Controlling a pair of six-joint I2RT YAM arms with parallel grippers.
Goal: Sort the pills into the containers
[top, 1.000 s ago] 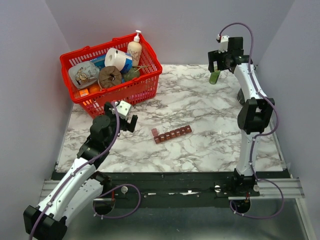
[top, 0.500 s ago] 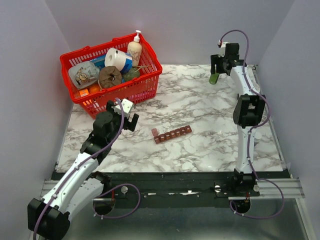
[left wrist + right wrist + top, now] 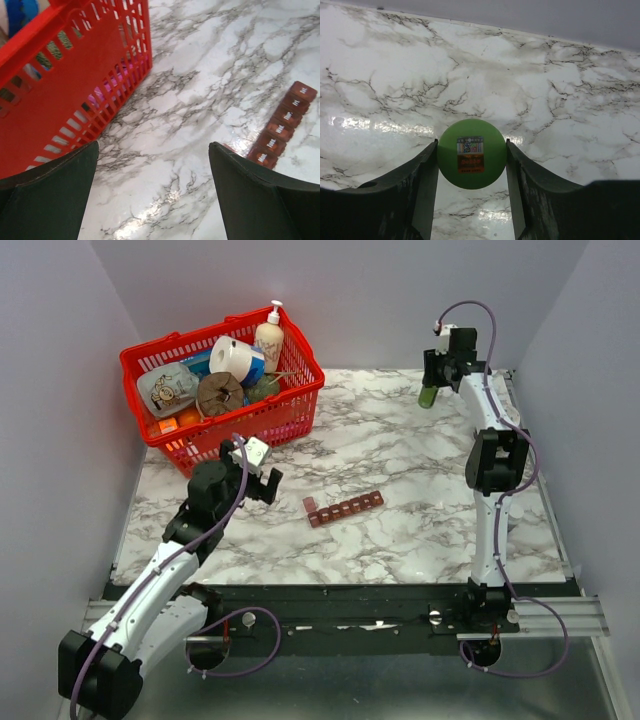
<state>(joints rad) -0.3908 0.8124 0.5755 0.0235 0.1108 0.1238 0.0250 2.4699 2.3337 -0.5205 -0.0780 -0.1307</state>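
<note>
1. Container strip (image 3: pixel 343 510): a dark red-brown row of lidded cells. It lies flat and slightly diagonal near the middle of the marble table (image 3: pixel 400 455).
2. Left gripper (image 3: pixel 262 483): jaws spread wide with nothing between them. It hovers over the table between the strip and the red basket (image 3: pixel 290 415).
3. Right gripper (image 3: pixel 430 390): clenched on a green bottle (image 3: pixel 471 153) at the far right of the table, a finger pressed to each side. It is well apart from the strip.
4. The basket sits far left, full of assorted goods.
</note>
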